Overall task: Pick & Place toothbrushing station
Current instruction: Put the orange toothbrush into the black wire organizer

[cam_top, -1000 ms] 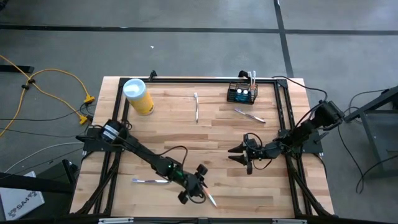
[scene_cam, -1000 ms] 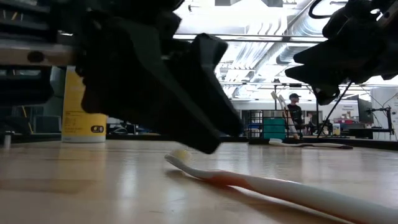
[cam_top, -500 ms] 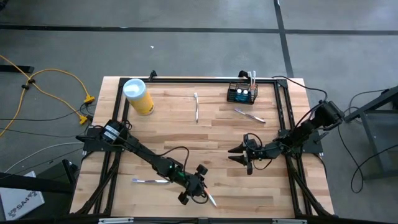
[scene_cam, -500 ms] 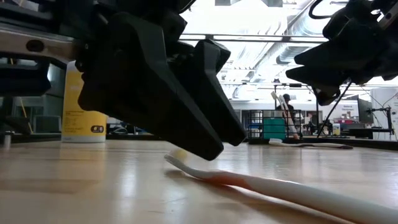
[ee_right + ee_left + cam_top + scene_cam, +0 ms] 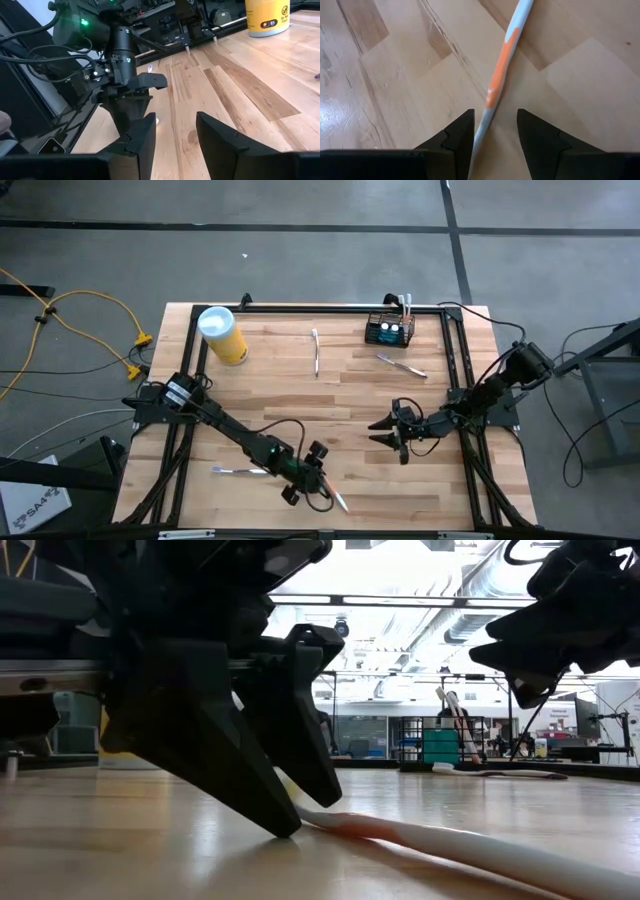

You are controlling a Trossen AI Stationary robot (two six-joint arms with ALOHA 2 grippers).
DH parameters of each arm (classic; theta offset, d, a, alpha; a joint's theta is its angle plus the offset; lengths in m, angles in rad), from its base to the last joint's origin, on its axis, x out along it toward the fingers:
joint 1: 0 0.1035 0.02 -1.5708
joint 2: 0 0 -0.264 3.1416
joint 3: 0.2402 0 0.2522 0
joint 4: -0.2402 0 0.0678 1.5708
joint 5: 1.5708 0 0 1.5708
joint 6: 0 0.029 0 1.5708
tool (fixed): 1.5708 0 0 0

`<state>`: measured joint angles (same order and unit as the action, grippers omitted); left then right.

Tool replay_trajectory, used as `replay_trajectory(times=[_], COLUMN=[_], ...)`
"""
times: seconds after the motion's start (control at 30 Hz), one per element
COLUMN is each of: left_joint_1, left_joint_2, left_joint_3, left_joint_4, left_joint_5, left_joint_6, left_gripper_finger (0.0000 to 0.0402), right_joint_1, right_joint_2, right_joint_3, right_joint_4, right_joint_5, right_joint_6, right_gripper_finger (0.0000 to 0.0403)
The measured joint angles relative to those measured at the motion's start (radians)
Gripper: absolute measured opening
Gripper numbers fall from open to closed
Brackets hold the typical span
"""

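Left gripper (image 5: 303,485) at lower centre — jaws open astride toothbrush (image 5: 501,75); right gripper (image 5: 390,431) open mid-right — basket (image 5: 389,331) upper right.

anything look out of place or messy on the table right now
Yes: toothbrushes lie loose on the wooden table instead of in the small black wire-mesh basket. The white-and-orange toothbrush lies between the open left gripper's fingers, one beside the basket, one mid-table, one front left. Nothing looks spilled or damaged.
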<state>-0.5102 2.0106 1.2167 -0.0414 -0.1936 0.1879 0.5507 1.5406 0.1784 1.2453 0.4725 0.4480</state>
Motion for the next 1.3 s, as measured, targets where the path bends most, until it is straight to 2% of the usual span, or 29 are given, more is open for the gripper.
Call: replay_trajectory(times=[0.3,0.57,0.77,1.03,1.13,1.3], left_joint_1=[0.018,0.018,0.017,-0.006,-0.019,-0.066], left_joint_2=[-0.001,0.004,0.004,0.004,0.003,-0.037], left_joint_3=[0.012,0.108,0.116,0.116,0.117,0.117], left_joint_4=[-0.033,-0.112,-0.114,-0.090,-0.075,-0.050], left_joint_5=[0.002,-0.013,0.077,0.088,0.039,-0.173], left_joint_6=[-0.002,0.041,0.032,0.025,0.048,0.052], left_gripper_finger=[0.0141,0.0141,0.0141,0.0141,0.0141,0.0141], right_joint_1=[0.000,0.000,0.000,0.000,0.000,0.011], right_joint_2=[0.000,0.000,0.000,0.000,0.000,0.000], right_joint_3=[0.000,0.000,0.000,0.000,0.000,0.044], right_joint_4=[0.000,0.000,0.000,0.001,0.006,-0.061], right_joint_5=[0.000,0.001,0.001,0.001,-0.005,-0.061], right_joint_6=[0.000,0.000,0.000,0.002,0.045,0.071], right_gripper_finger=[0.0133,0.0133,0.0133,0.0133,0.0133,0.0133])
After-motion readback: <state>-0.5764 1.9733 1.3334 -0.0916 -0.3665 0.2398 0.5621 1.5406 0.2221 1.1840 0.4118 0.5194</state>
